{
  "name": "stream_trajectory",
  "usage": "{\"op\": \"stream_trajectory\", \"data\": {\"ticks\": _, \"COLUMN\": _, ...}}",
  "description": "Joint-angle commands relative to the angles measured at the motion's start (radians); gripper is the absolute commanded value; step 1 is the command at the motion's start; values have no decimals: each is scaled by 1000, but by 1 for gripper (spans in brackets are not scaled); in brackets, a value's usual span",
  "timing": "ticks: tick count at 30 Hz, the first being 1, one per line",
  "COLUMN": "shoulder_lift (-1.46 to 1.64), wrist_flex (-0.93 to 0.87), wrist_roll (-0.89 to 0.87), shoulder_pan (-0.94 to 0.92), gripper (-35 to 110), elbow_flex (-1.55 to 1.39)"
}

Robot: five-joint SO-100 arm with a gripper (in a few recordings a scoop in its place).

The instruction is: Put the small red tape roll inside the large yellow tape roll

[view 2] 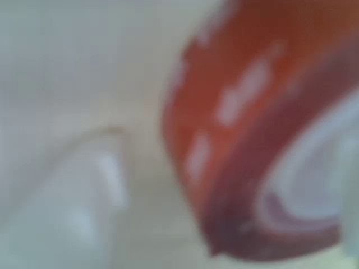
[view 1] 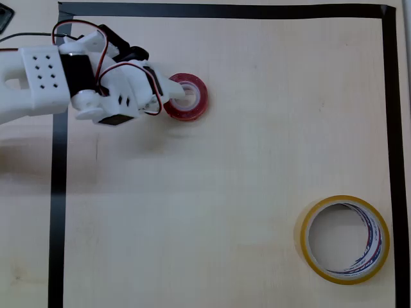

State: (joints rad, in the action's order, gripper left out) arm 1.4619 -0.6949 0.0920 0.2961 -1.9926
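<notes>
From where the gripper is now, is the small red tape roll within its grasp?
Probably yes: the gripper is already at the small red tape roll, one finger seemingly over its core, and nothing else lies near it.

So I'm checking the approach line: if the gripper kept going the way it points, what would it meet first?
The small red tape roll: the gripper is already at its left rim in the overhead view, though contact is unclear.

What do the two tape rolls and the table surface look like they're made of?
Red roll: glossy plastic tape on a white core, judging by its sheen in the wrist view. Yellow roll: thin, slightly translucent-looking tape on a printed white core, probably card. Table: pale, matte wood-grain surface, likely laminate.
</notes>
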Motion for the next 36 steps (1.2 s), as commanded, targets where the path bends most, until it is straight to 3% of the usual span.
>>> {"op": "stream_trajectory", "data": {"ticks": 1, "shoulder_lift": 26, "wrist_flex": -12, "wrist_roll": 12, "shoulder_pan": 6, "gripper": 12, "elbow_flex": 77}}
{"op": "stream_trajectory", "data": {"ticks": 4, "shoulder_lift": 11, "wrist_flex": -23, "wrist_roll": 6, "shoulder_pan": 6, "gripper": 0, "elbow_flex": 94}}
{"op": "stream_trajectory", "data": {"ticks": 16, "shoulder_lift": 25, "wrist_flex": -28, "wrist_roll": 14, "shoulder_pan": 6, "gripper": 0, "elbow_flex": 74}}
{"op": "stream_trajectory", "data": {"ticks": 23, "shoulder_lift": 213, "wrist_flex": -40, "wrist_roll": 98, "shoulder_pan": -141, "gripper": 0, "elbow_flex": 80}}
{"op": "stream_trajectory", "data": {"ticks": 31, "shoulder_lift": 321, "wrist_flex": 146, "wrist_roll": 97, "shoulder_pan": -255, "gripper": 0, "elbow_flex": 118}}
{"op": "stream_trajectory", "data": {"ticks": 36, "shoulder_lift": 316, "wrist_flex": 471, "wrist_roll": 95, "shoulder_pan": -278, "gripper": 0, "elbow_flex": 35}}
